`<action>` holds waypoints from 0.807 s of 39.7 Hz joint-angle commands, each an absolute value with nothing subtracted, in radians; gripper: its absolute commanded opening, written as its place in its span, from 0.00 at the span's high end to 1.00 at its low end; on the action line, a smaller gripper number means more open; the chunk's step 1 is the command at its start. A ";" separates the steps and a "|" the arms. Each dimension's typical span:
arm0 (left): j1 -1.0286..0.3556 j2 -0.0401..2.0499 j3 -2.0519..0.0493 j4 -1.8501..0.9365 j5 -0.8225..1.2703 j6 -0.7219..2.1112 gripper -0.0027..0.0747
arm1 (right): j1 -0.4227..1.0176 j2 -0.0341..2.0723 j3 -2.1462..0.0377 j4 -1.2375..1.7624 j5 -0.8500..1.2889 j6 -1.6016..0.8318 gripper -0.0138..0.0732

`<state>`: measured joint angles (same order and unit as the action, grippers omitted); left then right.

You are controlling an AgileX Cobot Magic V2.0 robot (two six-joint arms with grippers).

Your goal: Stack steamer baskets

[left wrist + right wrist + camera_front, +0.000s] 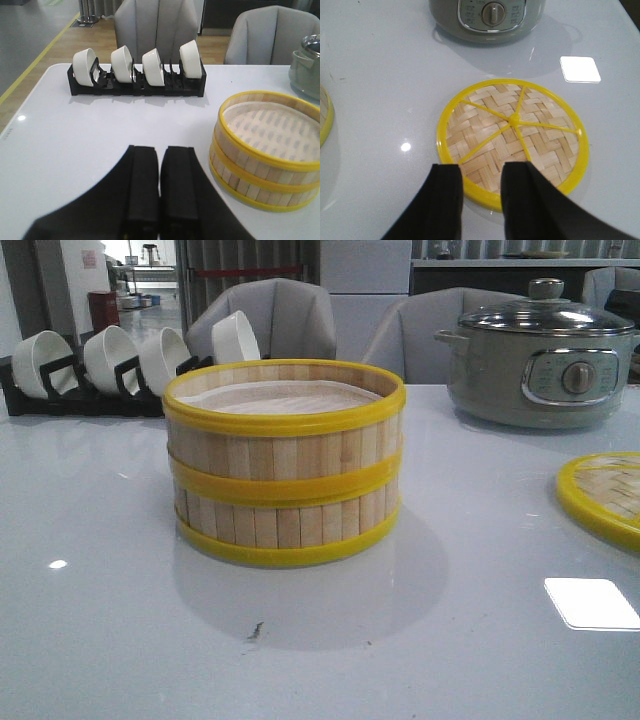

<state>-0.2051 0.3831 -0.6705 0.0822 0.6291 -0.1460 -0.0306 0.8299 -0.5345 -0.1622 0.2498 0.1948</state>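
So on the white worktop (120,640) the two steamer baskets (285,465) are sitting one on top of the other, pretty much front and centre, yellow bands lined up neatly and the pale liner showing inside the top one. Nothing is touching them. The left gripper (160,185) shows only in its own wrist view: the black fingers are pressed together with just a thin seam between them, holding nothing, hanging over bare worktop just beside the stack. The right gripper (481,197) has its fingers spread apart with a clear gap, parked over the near edge of the flat woven lid (512,140), which lies flat off to the robot's right, well apart from the baskets. Can't tell if the fingertips actually touch the lid's rim. Further back on the right there's the grey electric pot (540,355) with its glass lid on. Back left, a black rack (135,82) holds four white bowls (152,65) on edge, and grey chairs (270,315) stand behind the worktop
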 commanded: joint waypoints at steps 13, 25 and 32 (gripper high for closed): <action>-0.205 0.387 -0.616 0.087 0.522 -0.158 0.86 | -0.030 0.826 -0.573 -0.165 0.192 0.192 0.64; -0.205 0.387 -0.616 0.087 0.522 -0.158 0.86 | -0.030 0.826 -0.573 -0.164 0.239 0.192 0.79; -0.205 0.387 -0.616 0.087 0.522 -0.158 0.86 | -0.030 0.826 -0.573 -0.155 0.267 0.192 0.78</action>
